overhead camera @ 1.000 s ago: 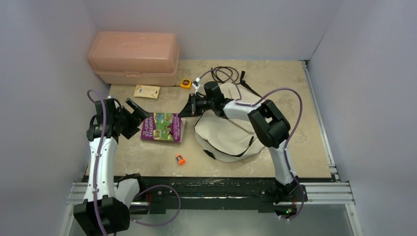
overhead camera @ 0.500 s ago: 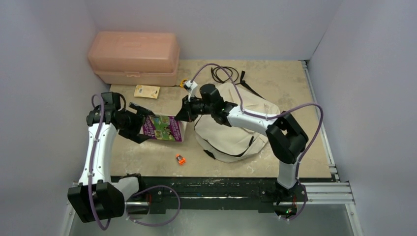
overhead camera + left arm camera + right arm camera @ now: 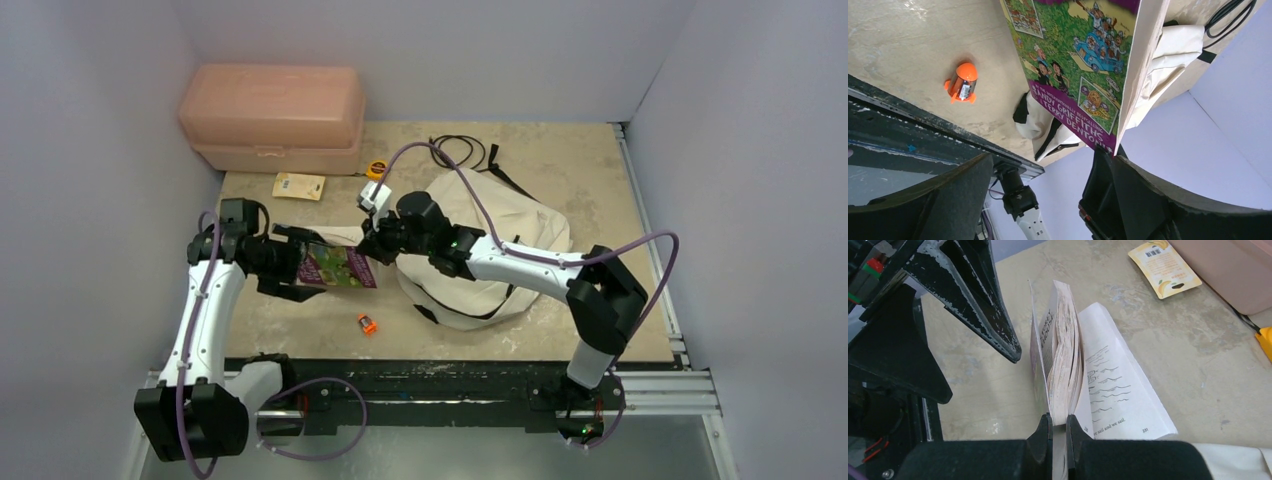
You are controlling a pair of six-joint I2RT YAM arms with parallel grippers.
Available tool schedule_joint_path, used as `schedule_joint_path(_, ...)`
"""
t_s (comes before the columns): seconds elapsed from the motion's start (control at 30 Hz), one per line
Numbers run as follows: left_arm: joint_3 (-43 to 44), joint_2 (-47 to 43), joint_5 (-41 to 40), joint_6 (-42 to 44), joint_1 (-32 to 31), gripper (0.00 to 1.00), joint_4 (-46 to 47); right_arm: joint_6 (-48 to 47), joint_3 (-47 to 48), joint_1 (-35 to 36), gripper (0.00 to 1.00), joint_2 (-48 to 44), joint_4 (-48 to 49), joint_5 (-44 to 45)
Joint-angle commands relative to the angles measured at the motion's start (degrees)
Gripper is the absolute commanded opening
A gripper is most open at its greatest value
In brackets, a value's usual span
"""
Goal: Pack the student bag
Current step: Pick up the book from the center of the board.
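Observation:
The cream student bag (image 3: 500, 255) lies slumped at the centre right of the table. A purple and green picture book (image 3: 338, 266) stands tilted on edge just left of it. My right gripper (image 3: 372, 245) is shut on the book's page block (image 3: 1064, 365), and a thick section of its pages falls open beside it. My left gripper (image 3: 295, 262) is wide open at the book's other end. In the left wrist view the cover (image 3: 1073, 65) fills the space ahead, and its lower corner meets one finger (image 3: 1148, 195). The left fingers (image 3: 973, 295) stand apart from the pages.
A pink rigid box (image 3: 270, 115) stands at the back left. In front of it lie a yellow card (image 3: 299, 185) and a yellow tape measure (image 3: 375, 170). A small orange object (image 3: 367, 323) lies near the front edge. A black cable (image 3: 465, 150) coils behind the bag.
My right gripper rose, tipping the book further up onto its edge. My left gripper swung right and toward the front to the book's left end, staying open.

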Motion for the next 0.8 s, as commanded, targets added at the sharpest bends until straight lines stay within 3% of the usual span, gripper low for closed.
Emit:
schedule_joint_path(0.0,1.6,-0.2,-1.4,-3.9,-2.5,0.89,3.3,-6.0,1.3,2.5,0.0,-4.5,1.5,3.9)
schedule_joint_path(0.4,0.5,2.9,-3.2,-6.1,-3.0,0.59,7.9,-9.0,1.4,6.4,0.0,-5.3,0.0,7.0)
schedule_joint_path(0.77,-3.6,1.7,-3.9,-6.2,-3.1,0.05,7.4,-10.7,1.8,8.7,0.0,-5.0,-0.9,11.0)
